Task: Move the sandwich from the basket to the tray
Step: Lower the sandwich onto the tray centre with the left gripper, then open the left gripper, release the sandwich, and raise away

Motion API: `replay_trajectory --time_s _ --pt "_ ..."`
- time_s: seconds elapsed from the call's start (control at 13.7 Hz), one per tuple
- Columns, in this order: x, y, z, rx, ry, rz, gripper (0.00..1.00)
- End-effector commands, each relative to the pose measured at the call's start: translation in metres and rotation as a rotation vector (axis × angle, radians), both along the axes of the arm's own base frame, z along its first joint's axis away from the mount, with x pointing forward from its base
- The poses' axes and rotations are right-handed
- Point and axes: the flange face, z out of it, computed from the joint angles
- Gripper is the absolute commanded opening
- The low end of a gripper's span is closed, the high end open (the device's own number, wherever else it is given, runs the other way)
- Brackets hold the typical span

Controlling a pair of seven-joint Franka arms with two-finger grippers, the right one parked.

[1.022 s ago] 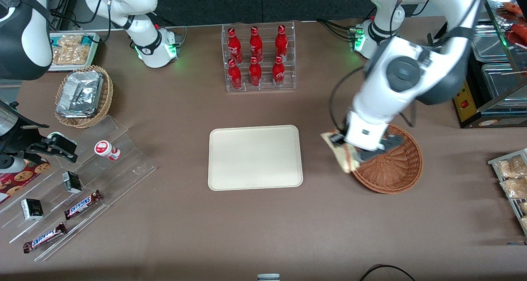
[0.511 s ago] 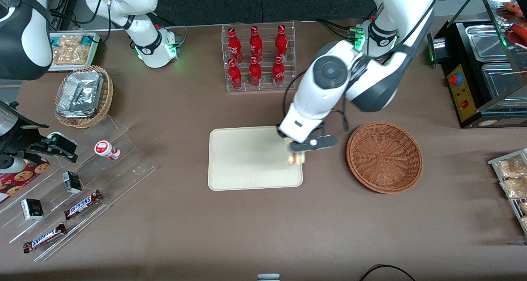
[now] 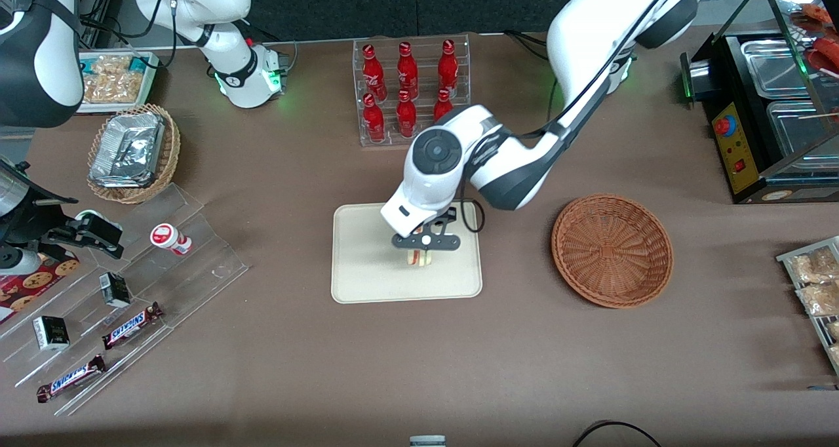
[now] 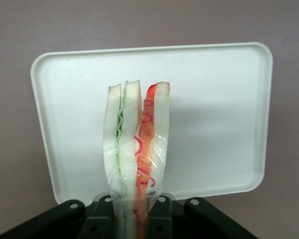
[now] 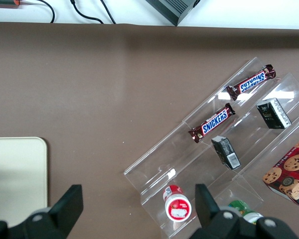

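My left gripper [image 3: 419,257] hangs over the middle of the cream tray [image 3: 367,276], shut on the clear-wrapped sandwich [image 3: 419,258]. In the left wrist view the sandwich [image 4: 137,144] stands on edge between the fingers [image 4: 162,219], showing pale bread with green and red-orange layers, above the tray [image 4: 214,109]. The gripper [image 4: 135,221] pinches its wrapped narrow end. The reddish-brown wicker basket [image 3: 613,250] sits beside the tray toward the working arm's end, with nothing in it.
A clear rack of red bottles [image 3: 409,93] stands farther from the front camera than the tray. A clear stepped shelf with snack bars [image 3: 131,290] and a tan basket of foil packs [image 3: 131,152] lie toward the parked arm's end. Metal food bins [image 3: 786,93] stand at the working arm's end.
The gripper carried the sandwich out of the basket, across the tray's edge, to above the tray's middle. The basket now holds nothing.
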Motion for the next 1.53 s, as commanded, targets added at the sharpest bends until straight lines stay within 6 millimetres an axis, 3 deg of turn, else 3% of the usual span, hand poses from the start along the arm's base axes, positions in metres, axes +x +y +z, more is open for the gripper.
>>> replay_trajectory --time_s 0.0,0.36,0.58,0.66,0.73,0.88,1.09,1.24,1.39,1.46 --pt "0.006 -0.014 -0.027 0.014 -0.032 0.004 0.09" --pt "-0.003 -0.036 -0.097 0.061 -0.080 0.043 0.10" --pt "-0.007 -0.042 -0.116 0.046 -0.076 0.073 0.14" --pt "-0.007 -0.042 -0.117 0.046 -0.075 0.074 0.19" --pt "-0.008 -0.042 -0.117 0.045 -0.075 0.071 0.39" --pt "-0.006 -0.041 -0.116 0.045 -0.076 0.077 1.00" --pt "0.002 -0.034 -0.101 0.040 -0.079 0.085 1.00" --pt "0.022 -0.011 -0.079 0.047 -0.071 0.121 1.00" --pt "0.038 0.014 -0.027 0.021 -0.031 0.151 1.00" --pt "0.051 0.039 0.001 0.017 -0.014 0.139 1.00"
